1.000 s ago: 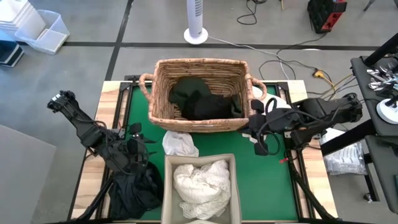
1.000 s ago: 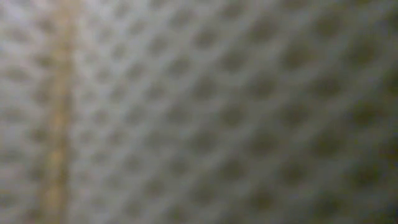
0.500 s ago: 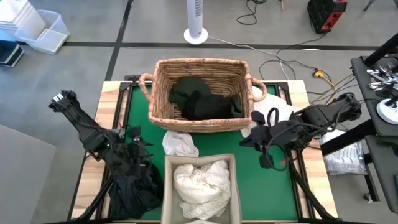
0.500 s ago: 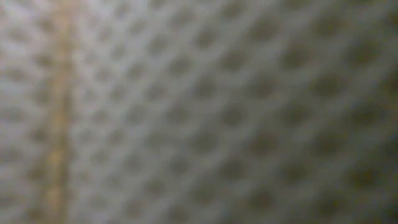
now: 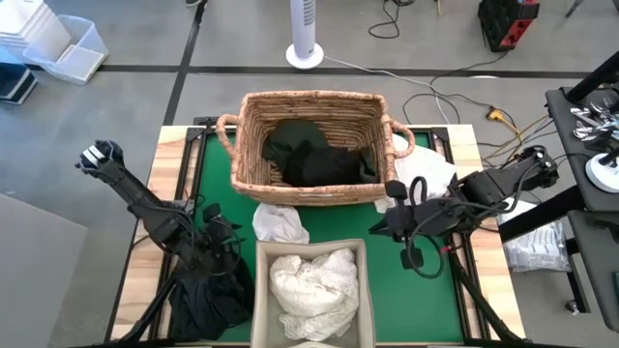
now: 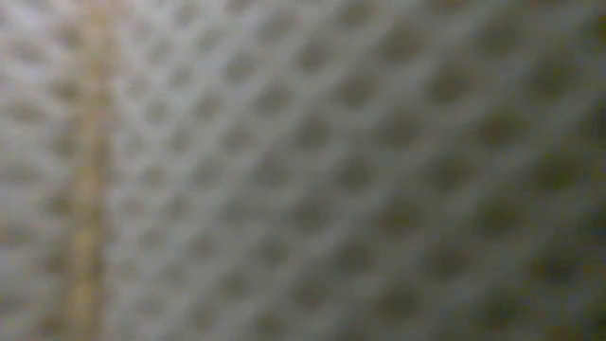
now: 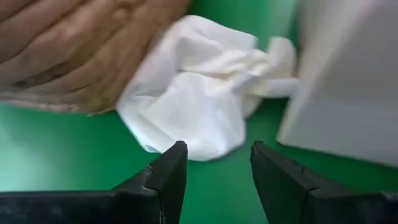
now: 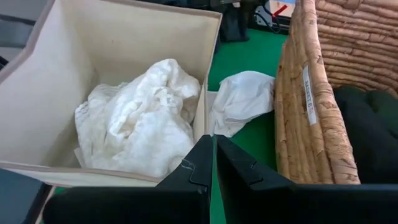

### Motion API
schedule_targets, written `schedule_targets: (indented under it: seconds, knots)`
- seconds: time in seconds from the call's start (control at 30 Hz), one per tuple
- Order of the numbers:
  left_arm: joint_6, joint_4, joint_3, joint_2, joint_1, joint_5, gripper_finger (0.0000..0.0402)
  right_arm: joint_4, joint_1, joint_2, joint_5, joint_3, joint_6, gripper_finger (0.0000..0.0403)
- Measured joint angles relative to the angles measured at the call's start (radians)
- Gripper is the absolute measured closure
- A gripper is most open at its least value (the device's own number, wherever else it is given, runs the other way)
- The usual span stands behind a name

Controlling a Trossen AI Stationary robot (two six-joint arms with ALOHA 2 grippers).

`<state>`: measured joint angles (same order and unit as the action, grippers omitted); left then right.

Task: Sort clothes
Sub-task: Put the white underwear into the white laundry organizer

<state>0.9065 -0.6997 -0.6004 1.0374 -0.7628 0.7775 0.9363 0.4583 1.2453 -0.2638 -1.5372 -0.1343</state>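
Observation:
A crumpled white garment lies on the green mat between the wicker basket and the pale fabric box. My left gripper is low over the mat at the garment's left, open, its fingertips just short of the garment's near edge. My right gripper hangs shut and empty above the mat, right of the box. Dark clothes fill the basket and white clothes fill the box.
A pile of black clothes lies at the near left corner, under my left arm. Another white garment lies right of the basket. The low view is filled by blurred mesh fabric close to the lens.
My left gripper has come down toward the mat and rolled at the wrist, staying open beside the white garment. My right gripper has drifted a little toward the table's near edge, still shut. The clothes have not moved.

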Motion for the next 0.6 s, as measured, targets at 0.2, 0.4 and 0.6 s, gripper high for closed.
schedule_targets:
  seconds: [0.2,0.4,0.6]
  knots:
    - [0.165,0.018,0.055,0.0,0.01,0.13,0.0244,0.0,0.0,0.0,0.0,0.0,0.009,0.039]
    - [0.153,0.082,0.077,0.011,0.058,0.136,0.0244,-0.003,0.0,0.0,0.0,0.0,0.025,0.039]
    - [0.116,0.133,0.097,0.052,0.084,0.15,0.0244,-0.003,0.0,0.0,0.0,0.0,0.026,0.039]
